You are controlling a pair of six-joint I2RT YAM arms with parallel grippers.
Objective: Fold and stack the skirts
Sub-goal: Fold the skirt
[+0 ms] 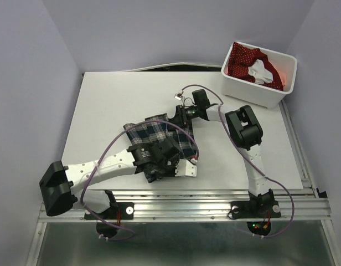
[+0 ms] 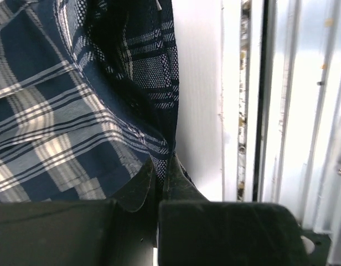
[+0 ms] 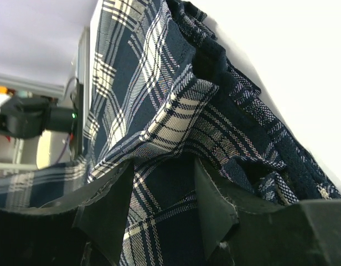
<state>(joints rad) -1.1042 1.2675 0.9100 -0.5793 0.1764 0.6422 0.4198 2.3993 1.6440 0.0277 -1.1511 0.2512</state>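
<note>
Two skirts were in view. The plaid skirt (image 1: 153, 133) lay crumpled near the middle of the bench (image 1: 112, 97), between the two arms. The red dotted skirt (image 1: 243, 57) sat bunched inside the white bin (image 1: 258, 95) at the far right corner, well apart from both arms.

The left end effector (image 1: 159, 163) held up the near edge of the plaid skirt. In the left wrist view, the left end effector (image 2: 162, 166) had its fingers pressed together on the hem of the plaid skirt (image 2: 48, 111), just beside bare bench surface (image 2: 198, 83).

The right end effector (image 1: 180, 113) was positioned at the far right corner of the same garment. In the right wrist view, the right end effector (image 3: 164, 166) had its fingers (image 3: 107, 213) spread, with folds of plaid skirt (image 3: 143, 83) lying between them.
</note>
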